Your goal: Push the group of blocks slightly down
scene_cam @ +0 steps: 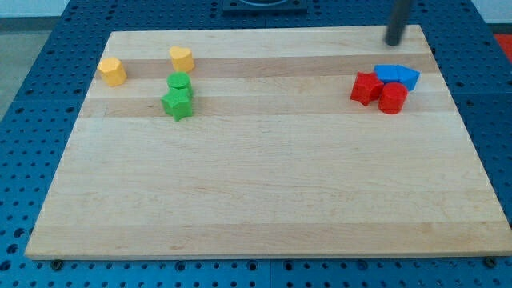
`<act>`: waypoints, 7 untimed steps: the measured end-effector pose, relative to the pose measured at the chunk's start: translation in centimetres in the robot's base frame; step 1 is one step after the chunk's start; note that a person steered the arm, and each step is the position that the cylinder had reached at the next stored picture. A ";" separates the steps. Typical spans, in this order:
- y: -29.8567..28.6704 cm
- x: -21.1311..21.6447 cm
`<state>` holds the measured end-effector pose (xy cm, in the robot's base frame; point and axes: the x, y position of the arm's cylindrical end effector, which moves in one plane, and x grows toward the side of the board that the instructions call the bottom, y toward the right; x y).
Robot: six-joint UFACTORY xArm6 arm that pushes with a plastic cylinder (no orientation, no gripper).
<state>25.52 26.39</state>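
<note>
The rod comes in from the view's top right, and my tip point(394, 42) rests on the wooden counter point(264, 192) close to its top edge. There are no jaws on this arm to be released or clenched, only the plain dark rod.

Just below my tip, toward the view's bottom, sits the group of blocks the task is about. Two blue blocks point(397, 76) (a cube and a triangular one, side by side) lie nearest the tip, with a clear strip of bare wood between them and it. Pressed against their lower left is a red block point(366, 88) with an angular, star-like outline. A red cylinder point(392, 98) stands at the blue blocks' lower edge and touches the other red piece on its right side. The four form one tight cluster near the counter's right edge.

Well apart, over at the view's upper left, are four more pieces. A yellow block point(113, 71) stands alone nearest the left edge. A second yellow block point(182, 58), rounded at the bottom like a heart, sits to its right and slightly higher. Below that one, a green cylinder point(178, 82) touches a green star-shaped block point(178, 103) directly beneath it.
</note>
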 end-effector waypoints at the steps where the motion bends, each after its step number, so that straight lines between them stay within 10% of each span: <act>1: 2.4 5.4; 7: -1.5 9.3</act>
